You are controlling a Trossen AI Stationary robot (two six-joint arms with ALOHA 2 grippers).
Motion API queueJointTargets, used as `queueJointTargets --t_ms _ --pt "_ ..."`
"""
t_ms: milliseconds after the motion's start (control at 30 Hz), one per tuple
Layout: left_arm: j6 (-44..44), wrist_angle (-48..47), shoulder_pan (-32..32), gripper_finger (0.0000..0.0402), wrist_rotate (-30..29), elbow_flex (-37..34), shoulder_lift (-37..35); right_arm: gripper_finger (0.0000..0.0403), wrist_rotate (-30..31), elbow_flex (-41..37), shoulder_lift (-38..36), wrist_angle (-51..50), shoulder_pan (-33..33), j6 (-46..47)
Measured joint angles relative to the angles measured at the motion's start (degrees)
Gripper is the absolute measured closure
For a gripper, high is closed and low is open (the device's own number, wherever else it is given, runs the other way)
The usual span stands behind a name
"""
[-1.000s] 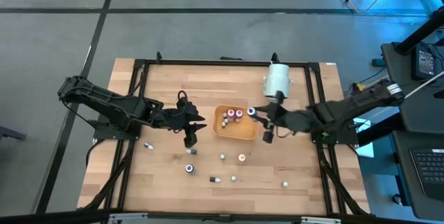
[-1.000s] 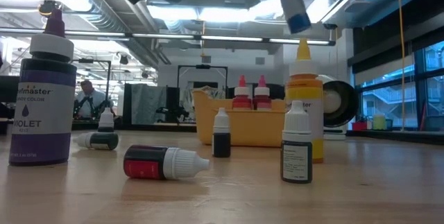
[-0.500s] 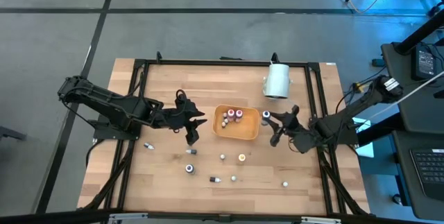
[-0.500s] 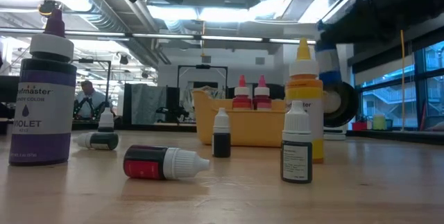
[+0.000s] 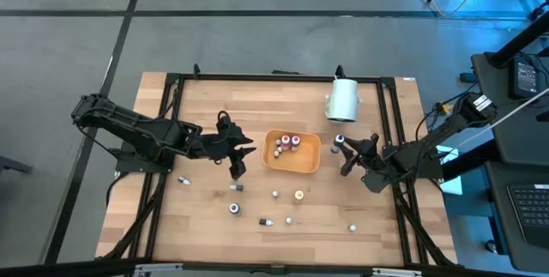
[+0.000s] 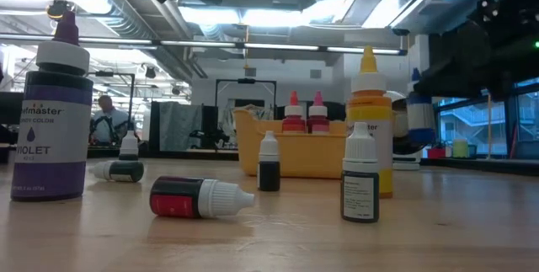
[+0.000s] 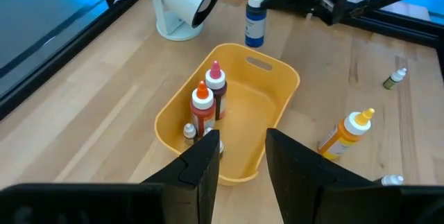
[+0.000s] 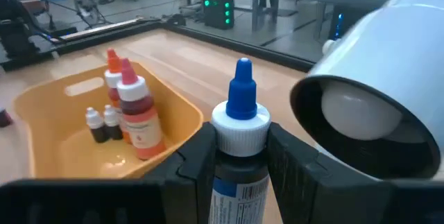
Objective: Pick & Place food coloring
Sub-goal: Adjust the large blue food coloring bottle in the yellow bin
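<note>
On my left side, the left gripper (image 5: 238, 159) hangs over the wood just beside the orange tray (image 5: 307, 165), fingers parted and nothing between them. Below it on the table I've got loose food coloring: a violet bottle (image 6: 56, 120) standing up, a red-labelled bottle (image 6: 200, 198) on its side, and a yellow bottle (image 5: 298, 195) upright near the tray's front.

Moving to the middle, the tray holds five bottles at its left end: two red ones (image 7: 207, 102) standing together and three tiny dark vials (image 8: 102, 125) beside them.

Over to the right, the right gripper (image 5: 343, 153) is clenched on the blue-capped bottle (image 8: 240, 137), held upright just outside the tray's right edge, between the tray and the white cylinder (image 5: 342, 100). I can't tell whether its base touches the table.
</note>
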Motion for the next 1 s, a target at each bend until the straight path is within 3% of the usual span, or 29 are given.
queueJointTargets --t_ms 700,1000 --pt "0.0 0.0 0.0 0.0288 0.9 0.0 0.0 0.0285 1.8 -6.7 2.1 2.4 0.0 0.0" --pt "0.0 0.0 0.0 0.0288 0.9 0.0 0.0 0.0277 -5.4 -6.7 2.0 2.6 0.0 -0.2"
